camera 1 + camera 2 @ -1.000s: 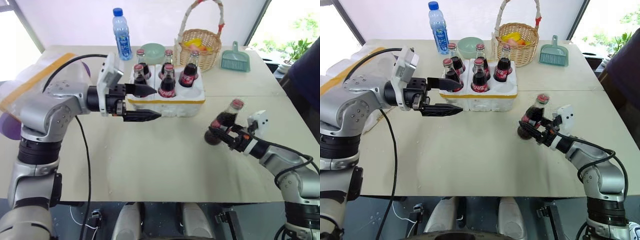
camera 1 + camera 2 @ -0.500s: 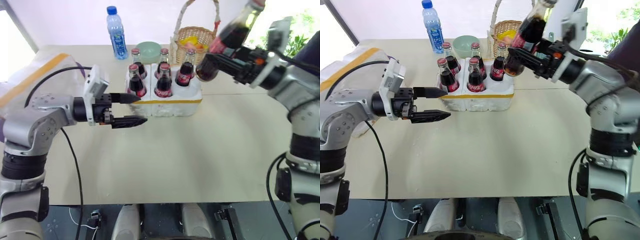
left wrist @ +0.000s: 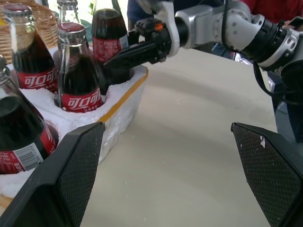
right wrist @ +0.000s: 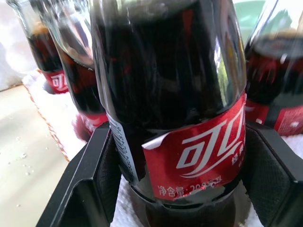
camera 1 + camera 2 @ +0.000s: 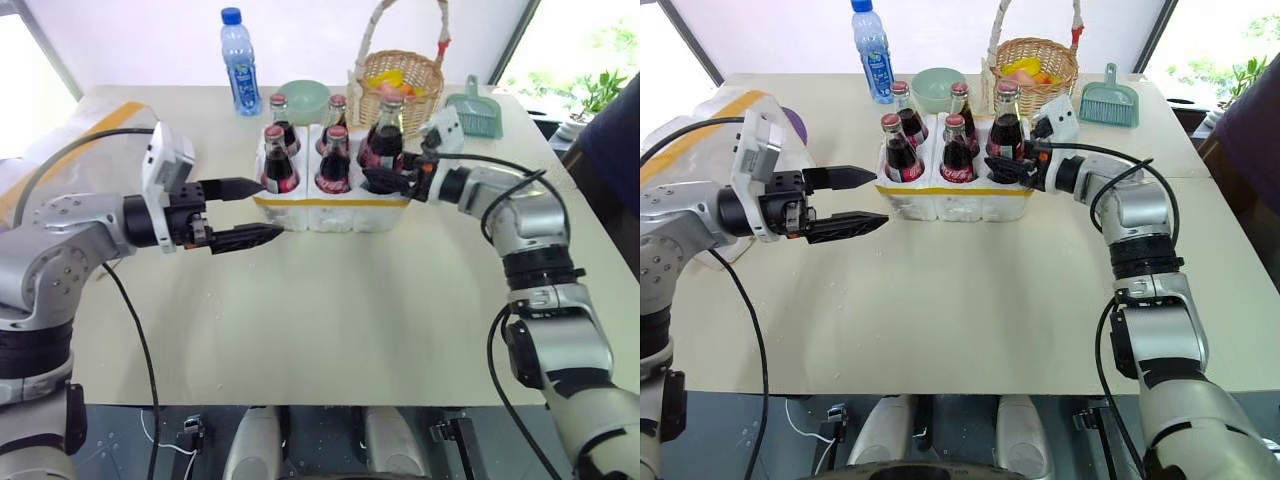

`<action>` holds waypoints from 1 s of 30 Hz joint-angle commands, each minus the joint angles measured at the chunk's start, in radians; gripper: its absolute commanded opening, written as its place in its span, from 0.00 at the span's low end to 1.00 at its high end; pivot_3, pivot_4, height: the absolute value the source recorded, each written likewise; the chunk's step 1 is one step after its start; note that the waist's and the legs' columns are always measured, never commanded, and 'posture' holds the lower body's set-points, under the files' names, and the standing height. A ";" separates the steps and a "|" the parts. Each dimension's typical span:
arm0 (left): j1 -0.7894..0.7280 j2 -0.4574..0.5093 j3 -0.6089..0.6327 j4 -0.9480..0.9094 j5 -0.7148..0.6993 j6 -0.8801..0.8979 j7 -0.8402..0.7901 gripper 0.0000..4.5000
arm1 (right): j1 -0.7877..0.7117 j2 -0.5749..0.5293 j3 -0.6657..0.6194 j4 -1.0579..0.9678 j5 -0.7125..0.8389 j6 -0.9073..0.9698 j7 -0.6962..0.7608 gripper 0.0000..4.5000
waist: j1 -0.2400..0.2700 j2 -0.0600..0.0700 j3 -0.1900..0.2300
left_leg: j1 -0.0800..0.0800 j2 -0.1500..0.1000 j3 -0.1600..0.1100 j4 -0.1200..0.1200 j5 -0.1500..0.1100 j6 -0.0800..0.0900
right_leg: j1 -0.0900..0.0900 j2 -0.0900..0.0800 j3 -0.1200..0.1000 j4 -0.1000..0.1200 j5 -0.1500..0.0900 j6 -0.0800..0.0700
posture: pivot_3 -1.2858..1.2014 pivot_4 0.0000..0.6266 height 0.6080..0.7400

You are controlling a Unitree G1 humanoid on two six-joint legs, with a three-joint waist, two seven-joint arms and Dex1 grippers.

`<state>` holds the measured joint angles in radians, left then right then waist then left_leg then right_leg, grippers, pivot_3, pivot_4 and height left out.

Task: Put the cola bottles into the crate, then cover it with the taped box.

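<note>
I see the right gripper (image 5: 1002,168) clenched on a small glass bottle of dark cola with a red cap and red-and-white label (image 5: 383,135), jaws clamped round its lower body. In the right wrist view the black fingers (image 4: 87,182) flank that bottle on both sides, label facing the camera. The held bottle stands upright at the near right corner of the low white styrofoam crate with the yellow tape band (image 5: 330,208); its base is at the hole there, but I can't tell if it's fully seated.

Five more cola bottles (image 5: 279,160) stand upright in the crate's other holes, two in the near row and three in the far row. The crate sits mid-surface on the pale beige surface (image 5: 330,310).

The left gripper (image 5: 247,212) hangs just left of the crate, pointing toward it, jaws released and spread wide with nothing between them. The left wrist view shows both wide black fingers (image 3: 71,175) apart, the crate's corner beyond them.

The larger white styrofoam box with wide yellow tape bands (image 5: 702,130) sits at the far left edge of the surface, partly behind the left arm, well apart from the crate.

Behind the crate: a clear blue-capped water bottle (image 5: 238,62), a pale green bowl (image 5: 304,98), a wicker basket with a tall handle (image 5: 405,85) and a teal hand brush (image 5: 473,108).
</note>
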<state>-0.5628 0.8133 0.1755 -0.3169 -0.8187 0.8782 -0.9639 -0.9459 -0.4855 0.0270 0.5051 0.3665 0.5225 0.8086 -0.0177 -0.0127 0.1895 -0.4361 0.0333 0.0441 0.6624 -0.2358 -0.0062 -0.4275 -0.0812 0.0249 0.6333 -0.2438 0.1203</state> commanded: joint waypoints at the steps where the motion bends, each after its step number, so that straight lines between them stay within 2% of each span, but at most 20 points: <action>1: -0.009 0.013 0.038 -0.025 -0.024 -0.008 0.008 1.00 | -0.062 -0.004 -0.022 0.019 -0.034 -0.047 -0.008 0.63 | 0.001 0.000 0.000 | 0.000 0.000 0.000 0.000 0.000 0.000 | 0.000 0.000 0.000 0.000 0.000 0.000 | 0.52 0.24 1.00; 3: -0.009 0.014 0.039 -0.024 -0.028 -0.008 0.009 1.00 | -0.063 -0.004 -0.023 0.041 -0.047 -0.035 -0.014 0.63 | 0.002 0.000 0.000 | 0.000 0.000 0.000 0.000 0.000 0.000 | 0.000 0.000 0.000 0.000 0.000 0.000 | 0.52 0.24 1.00; 5: -0.007 0.020 0.038 -0.024 -0.025 -0.011 0.007 1.00 | -0.056 -0.013 -0.021 0.038 -0.056 -0.008 -0.012 0.86 | 0.003 0.000 0.000 | 0.000 0.000 0.000 0.000 0.000 0.000 | 0.000 0.000 0.000 0.000 0.000 0.000 | 0.52 0.24 1.00; 7: 0.002 0.036 0.039 -0.022 -0.017 -0.017 -0.001 1.00 | -0.036 -0.035 -0.016 -0.013 -0.058 0.011 0.007 0.99 | 0.003 0.000 0.000 | 0.000 0.000 0.000 0.001 0.000 0.000 | 0.000 0.000 0.000 0.000 0.000 0.000 | 0.52 0.24 1.00; 10: 0.026 0.074 0.059 -0.029 -0.016 -0.014 -0.009 1.00 | 0.005 -0.091 -0.034 -0.149 -0.016 0.063 0.076 0.99 | 0.006 0.000 0.000 | 0.000 0.000 0.000 0.001 0.000 0.000 | 0.001 0.000 0.000 0.000 0.000 0.000 | 0.52 0.24 1.00; 14: 0.119 0.204 0.160 -0.056 -0.014 -0.001 -0.054 1.00 | 0.062 -0.239 -0.097 -0.347 0.077 0.164 0.191 0.99 | 0.001 0.000 0.000 | -0.001 0.000 0.000 0.000 0.000 0.000 | 0.000 0.000 0.000 -0.001 0.000 0.000 | 0.52 0.24 1.00; 16: 0.202 0.292 0.259 -0.051 0.002 0.003 -0.103 1.00 | 0.081 -0.332 -0.138 -0.417 0.136 0.233 0.258 0.99 | -0.003 0.000 0.000 | -0.001 0.000 0.000 0.000 0.000 0.000 | -0.001 0.000 0.000 -0.001 0.000 0.000 | 0.52 0.24 1.00; 19: 0.382 0.412 0.472 0.004 0.079 0.022 -0.221 1.00 | 0.108 -0.476 -0.193 -0.479 0.211 0.280 0.387 0.99 | -0.004 0.001 0.001 | -0.001 0.001 0.001 -0.001 0.000 0.000 | -0.002 0.000 0.000 -0.001 0.000 -0.001 | 0.52 0.24 1.00; 24: 0.726 0.496 0.814 0.114 0.313 -0.007 -0.465 1.00 | 0.080 -0.575 -0.250 -0.488 0.291 0.297 0.484 0.99 | -0.019 0.001 0.000 | 0.003 0.003 0.005 -0.004 0.000 -0.001 | -0.001 -0.001 0.000 -0.003 -0.005 -0.009 | 0.52 0.24 1.00; 25: 0.810 0.507 0.886 0.189 0.393 -0.051 -0.534 1.00 | 0.059 -0.581 -0.257 -0.483 0.305 0.304 0.490 0.99 | -0.022 0.000 0.000 | 0.004 0.003 0.005 -0.004 0.000 -0.001 | -0.001 -0.001 0.000 -0.003 -0.005 -0.010 | 0.52 0.24 1.00; 27: 0.915 0.545 0.947 0.398 0.552 -0.207 -0.581 1.00 | 0.034 -0.585 -0.264 -0.482 0.333 0.311 0.510 0.99 | -0.027 0.001 0.001 | 0.004 0.003 0.005 -0.004 0.000 -0.001 | -0.002 -0.001 0.000 -0.003 -0.005 -0.011 | 0.52 0.24 1.00; 30: 0.936 0.621 0.919 0.650 0.638 -0.373 -0.599 1.00 | 0.021 -0.577 -0.253 -0.482 0.340 0.301 0.519 0.99 | -0.027 0.000 0.000 | 0.005 0.003 0.006 -0.011 0.000 -0.002 | -0.005 -0.002 0.000 -0.003 -0.005 -0.014 | 0.52 0.24 1.00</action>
<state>0.3815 1.3982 1.0783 0.2511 -0.2252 0.5899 -1.5443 -0.8994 -1.0511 -0.2065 0.0356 0.6854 0.8339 1.3223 -0.0452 -0.0124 0.1897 -0.4297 0.0365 0.0507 0.6496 -0.2354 -0.0086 -0.4334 -0.0839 0.0247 0.6301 -0.2501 0.1051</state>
